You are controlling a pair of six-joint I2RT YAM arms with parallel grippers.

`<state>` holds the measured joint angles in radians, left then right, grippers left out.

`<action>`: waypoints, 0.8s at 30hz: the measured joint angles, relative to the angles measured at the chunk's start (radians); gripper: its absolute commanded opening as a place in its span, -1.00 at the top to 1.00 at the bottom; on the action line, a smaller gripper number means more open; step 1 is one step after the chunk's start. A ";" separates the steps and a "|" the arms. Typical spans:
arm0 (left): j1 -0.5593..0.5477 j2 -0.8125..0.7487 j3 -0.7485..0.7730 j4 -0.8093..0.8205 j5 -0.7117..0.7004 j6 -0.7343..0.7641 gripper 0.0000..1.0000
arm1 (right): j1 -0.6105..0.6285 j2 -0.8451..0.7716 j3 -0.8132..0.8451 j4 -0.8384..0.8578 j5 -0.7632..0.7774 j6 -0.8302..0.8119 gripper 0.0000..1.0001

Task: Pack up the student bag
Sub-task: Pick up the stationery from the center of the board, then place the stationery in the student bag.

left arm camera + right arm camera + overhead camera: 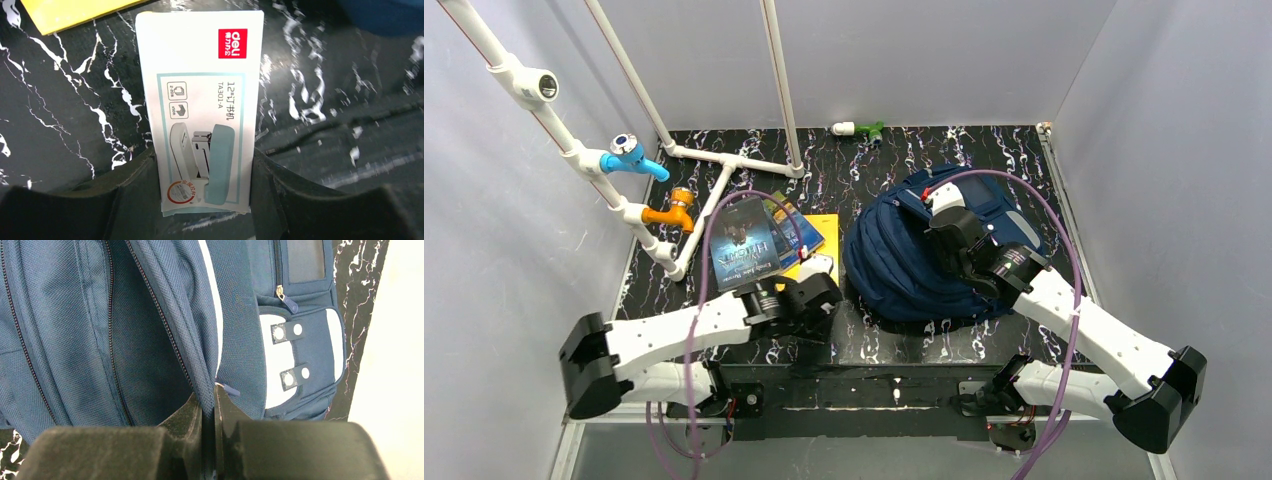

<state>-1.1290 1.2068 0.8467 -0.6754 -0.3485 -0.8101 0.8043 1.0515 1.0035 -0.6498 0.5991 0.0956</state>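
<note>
**A:** Status: left gripper (202,167) is clamped on the stapler box (200,85), just left of the student bag (924,265). It grips near one end, so most of the box sticks out past the fingers.

**B:** And the right?

**A:** Right gripper (208,407) is on top of the bag, jaws pinched tight on the fabric beside the zip. The bag lies flat on the table (984,150), with the books (746,240) to its left.

**B:** Risks?

**A:** Three.
1. The opening looks narrow. If the pinched flap sags, the box hits fabric instead of going into the compartment.
2. The end grip could let the box pivot or slip on contact.
3. The arms sit close together. The left arm reaching over the bag could clip the right wrist.
</note>
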 measured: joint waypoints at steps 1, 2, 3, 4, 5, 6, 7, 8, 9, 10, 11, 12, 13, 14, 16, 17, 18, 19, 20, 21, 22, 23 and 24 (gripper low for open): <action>-0.001 -0.037 0.002 -0.010 0.018 0.032 0.19 | 0.000 0.000 0.000 0.000 0.000 0.000 0.97; -0.001 -0.069 0.009 -0.023 0.039 0.065 0.17 | 0.000 0.000 0.000 0.000 0.000 -0.002 0.97; -0.001 -0.097 0.029 -0.044 0.067 0.105 0.15 | 0.000 0.000 0.000 0.000 0.000 -0.002 0.97; -0.001 -0.108 0.045 -0.054 0.080 0.124 0.15 | 0.000 0.000 0.000 0.000 0.000 -0.002 0.97; -0.001 -0.117 0.084 -0.077 0.111 0.163 0.15 | 0.000 0.000 0.000 0.000 -0.001 -0.002 0.97; -0.001 -0.120 0.132 -0.092 0.139 0.196 0.14 | 0.000 0.000 0.000 0.000 -0.001 -0.002 0.97; -0.002 -0.117 0.175 -0.100 0.161 0.220 0.13 | 0.000 0.000 0.000 0.000 -0.001 -0.002 0.97; -0.002 -0.110 0.227 -0.106 0.181 0.242 0.12 | 0.000 0.000 0.000 0.000 -0.002 -0.002 0.97; -0.002 -0.097 0.288 -0.111 0.199 0.264 0.12 | 0.000 0.000 0.000 0.000 -0.003 -0.002 0.97; -0.003 -0.075 0.351 -0.114 0.215 0.283 0.12 | 0.000 0.000 0.000 -0.001 -0.005 -0.003 0.97; -0.003 -0.050 0.406 -0.113 0.229 0.300 0.13 | 0.000 0.000 0.000 -0.002 -0.009 -0.002 0.97; -0.003 -0.015 0.464 -0.111 0.243 0.320 0.15 | 0.000 0.000 0.000 -0.003 -0.013 -0.002 0.97; -0.003 0.024 0.515 -0.109 0.255 0.339 0.16 | 0.000 0.000 0.000 -0.004 -0.017 -0.002 0.97; -0.003 0.059 0.553 -0.112 0.262 0.353 0.17 | 0.000 -0.001 0.000 -0.005 -0.021 -0.002 0.97; -0.003 0.162 0.642 -0.120 0.282 0.389 0.18 | 0.000 -0.003 0.001 -0.006 -0.028 -0.002 0.97; -0.003 0.209 0.674 -0.120 0.288 0.401 0.19 | 0.000 -0.003 0.001 -0.006 -0.031 -0.002 0.97; -0.002 0.259 0.704 -0.121 0.296 0.412 0.19 | 0.000 -0.004 0.003 -0.007 -0.032 -0.002 0.97; -0.002 0.299 0.725 -0.124 0.309 0.419 0.19 | 0.000 -0.004 0.003 -0.007 -0.033 -0.002 0.97; 0.002 0.343 0.748 -0.127 0.323 0.425 0.18 | 0.000 -0.005 0.004 -0.008 -0.034 -0.002 0.97; 0.005 0.379 0.766 -0.132 0.339 0.428 0.18 | 0.000 -0.006 0.005 -0.009 -0.035 -0.002 0.97; 0.008 0.414 0.781 -0.137 0.354 0.431 0.18 | 0.000 -0.008 0.005 -0.009 -0.035 -0.002 0.97; 0.011 0.445 0.794 -0.145 0.367 0.433 0.19 | 0.000 -0.010 0.005 -0.011 -0.035 -0.002 0.97; 0.014 0.467 0.805 -0.159 0.376 0.437 0.19 | -0.005 -0.011 0.006 -0.015 -0.031 0.009 0.97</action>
<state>-1.1152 1.6741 1.6516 -0.8341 0.0277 -0.3729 0.7990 1.0405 1.0096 -0.6647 0.5686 0.1043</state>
